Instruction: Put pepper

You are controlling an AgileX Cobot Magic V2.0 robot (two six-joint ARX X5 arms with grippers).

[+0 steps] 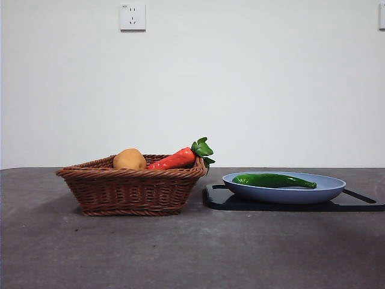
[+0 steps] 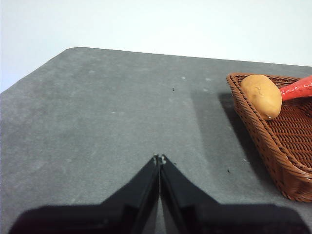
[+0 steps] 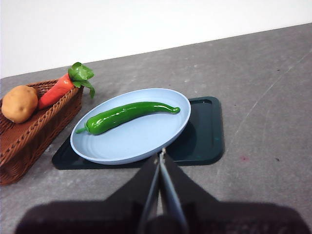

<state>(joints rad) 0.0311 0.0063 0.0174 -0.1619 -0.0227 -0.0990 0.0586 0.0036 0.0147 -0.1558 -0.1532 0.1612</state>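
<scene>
A long glossy green pepper (image 1: 274, 180) lies flat in a pale blue plate (image 1: 328, 189), which rests on a dark tray (image 1: 361, 203) on the grey table (image 1: 192, 253). Beside the tray stands a wicker basket (image 1: 129, 189) holding a potato (image 1: 129, 159) and a carrot (image 1: 173, 160) whose leafy top overhangs the rim. The left gripper (image 2: 159, 158) hovers over bare table near the basket and the right gripper (image 3: 161, 153) well back from the plate, both with jaws pressed together and empty.

Front camera low, level across the desk (image 1: 192, 253), both wrist cameras looking down, all seeing the basket (image 1: 132, 186)
</scene>
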